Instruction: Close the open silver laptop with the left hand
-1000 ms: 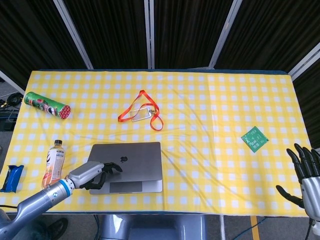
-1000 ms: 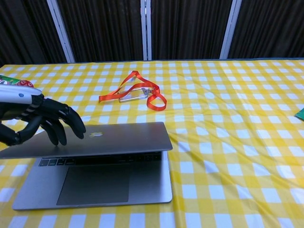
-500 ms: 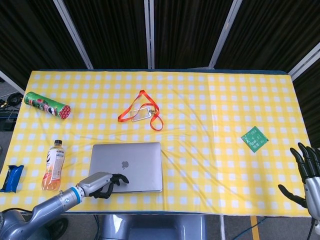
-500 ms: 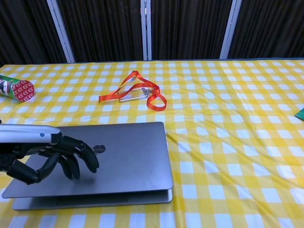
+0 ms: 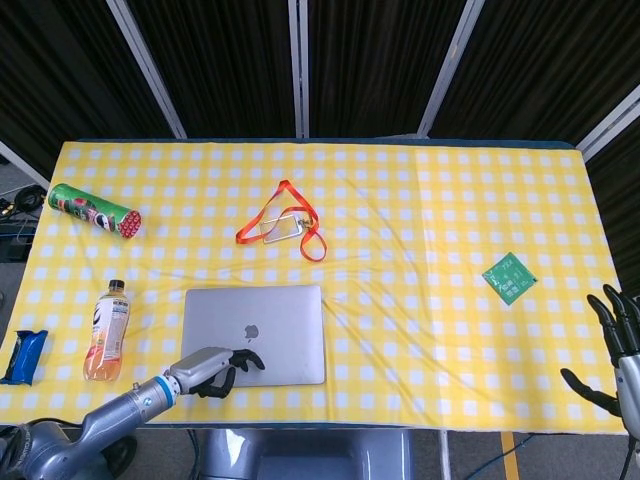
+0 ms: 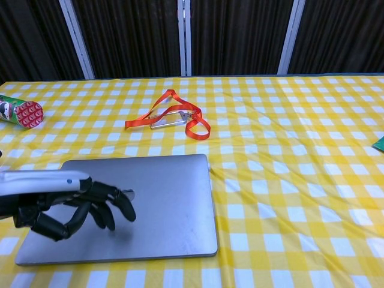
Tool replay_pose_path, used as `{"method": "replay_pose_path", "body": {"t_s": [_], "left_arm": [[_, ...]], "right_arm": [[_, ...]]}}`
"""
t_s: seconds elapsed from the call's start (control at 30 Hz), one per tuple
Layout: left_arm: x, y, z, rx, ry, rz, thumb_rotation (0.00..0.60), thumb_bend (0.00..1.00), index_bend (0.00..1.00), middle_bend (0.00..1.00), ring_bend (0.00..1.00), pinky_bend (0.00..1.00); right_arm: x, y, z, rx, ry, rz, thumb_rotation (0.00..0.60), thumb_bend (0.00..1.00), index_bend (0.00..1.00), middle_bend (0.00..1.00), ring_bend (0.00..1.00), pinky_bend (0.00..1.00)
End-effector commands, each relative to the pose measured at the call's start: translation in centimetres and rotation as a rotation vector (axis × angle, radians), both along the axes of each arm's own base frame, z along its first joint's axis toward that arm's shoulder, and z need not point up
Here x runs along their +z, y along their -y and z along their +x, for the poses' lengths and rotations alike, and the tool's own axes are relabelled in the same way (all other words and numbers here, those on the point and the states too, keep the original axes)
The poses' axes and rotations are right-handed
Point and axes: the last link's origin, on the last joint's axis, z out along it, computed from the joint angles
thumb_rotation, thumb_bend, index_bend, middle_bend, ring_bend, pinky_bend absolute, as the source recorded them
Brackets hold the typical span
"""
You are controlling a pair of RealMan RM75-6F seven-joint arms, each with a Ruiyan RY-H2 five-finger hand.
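Head view: The silver laptop (image 5: 255, 333) lies flat and closed near the front edge of the yellow-checked worktop (image 5: 420, 250), its lid logo facing up. A second ago the lid stood part-open with keyboard and trackpad on show; half a second ago it was almost down. The left hand (image 5: 212, 365) rests at the lid's front-left corner, dark fingers curled loosely over the lid and clasping nothing. The right hand (image 5: 612, 355) waits at the worktop's far right edge, fingers spread, nothing in it. Elsewhere sit a green snack tube (image 5: 94, 209), a drink bottle (image 5: 106, 331), a blue packet (image 5: 25, 356), an orange lanyard (image 5: 283, 222) and a green sachet (image 5: 510, 276), all well apart from the laptop.

Chest view: The lid of the silver laptop (image 6: 162, 204) now meets the base along the front edge, where a thin gap showed half a second ago. The left hand (image 6: 75, 204) hangs over the lid's left side, fingers apart and bent downward; whether the fingertips touch the lid cannot be told. The right hand is out of frame.

Judged from both views, the closing looks done; what seems left is for the left hand to lift clear without dragging the laptop.
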Motion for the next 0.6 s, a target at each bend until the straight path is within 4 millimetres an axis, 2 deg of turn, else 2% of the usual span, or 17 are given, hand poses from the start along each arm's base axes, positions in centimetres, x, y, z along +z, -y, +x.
{"method": "replay_pose_path", "body": {"t_s": [0.03, 0.13, 0.17, 0.2, 0.23, 0.27, 0.3, 0.37, 0.47, 0.6], "left_arm": [[3.4, -0.2, 2.0, -0.065, 0.188, 0.186, 0.600, 1.00, 0.24, 0.16, 0.22, 0.20], [7.8, -0.6, 2.1, -0.146, 0.243, 0.404, 0.600, 0.99, 0.23, 0.11, 0.14, 0.10], [8.9, -0.6, 1.8, -0.156, 0.225, 0.470, 0.600, 0.92, 0.20, 0.07, 0.08, 0.05], [10.7, -0.6, 0.6, -0.160, 0.143, 0.582, 0.600, 0.76, 0.16, 0.03, 0.04, 0.02], [11.8, -0.3, 0.1, -0.151, 0.079, 0.646, 0.600, 0.66, 0.13, 0.02, 0.02, 0.01], [12.3, 0.0, -0.2, -0.139, 0.032, 0.683, 0.600, 0.43, 0.07, 0.00, 0.00, 0.00], [13.1, 0.3, -0.7, -0.124, -0.023, 0.723, 0.600, 0.25, 0.02, 0.00, 0.00, 0.00], [14.4, 1.1, -1.6, -0.090, -0.096, 0.790, 0.600, 0.10, 0.00, 0.00, 0.00, 0.00], [15.4, 2.1, -2.8, -0.065, -0.151, 0.852, 0.600, 0.01, 0.00, 0.00, 0.00, 0.00], [16.7, 4.2, -5.2, -0.002, -0.296, 0.924, 0.600, 0.00, 0.00, 0.00, 0.00, 0.00]], "right_arm": [[0.0, 0.0, 0.0, 0.000, 0.000, 0.002, 0.600, 0.00, 0.00, 0.00, 0.00, 0.00], [-0.1, 0.0, 0.1, 0.003, 0.001, 0.005, 0.600, 0.00, 0.00, 0.00, 0.00, 0.00], [-0.1, 0.0, 0.1, 0.003, 0.002, 0.004, 0.600, 0.00, 0.00, 0.00, 0.00, 0.00], [0.0, 0.0, 0.1, 0.004, 0.005, 0.002, 0.600, 0.00, 0.00, 0.00, 0.00, 0.00], [0.0, 0.0, 0.1, 0.003, 0.006, 0.001, 0.600, 0.00, 0.00, 0.00, 0.00, 0.00], [0.0, 0.0, 0.1, 0.003, 0.007, 0.000, 0.600, 0.00, 0.00, 0.00, 0.00, 0.00], [0.1, 0.0, 0.1, 0.003, 0.008, -0.001, 0.600, 0.00, 0.00, 0.00, 0.00, 0.00], [0.2, -0.1, 0.1, 0.003, 0.010, -0.003, 0.600, 0.00, 0.00, 0.00, 0.00, 0.00], [0.2, -0.1, 0.1, 0.003, 0.008, -0.003, 0.600, 0.00, 0.00, 0.00, 0.00, 0.00], [0.2, -0.1, 0.1, 0.007, -0.001, -0.004, 0.600, 0.00, 0.00, 0.00, 0.00, 0.00]]}}
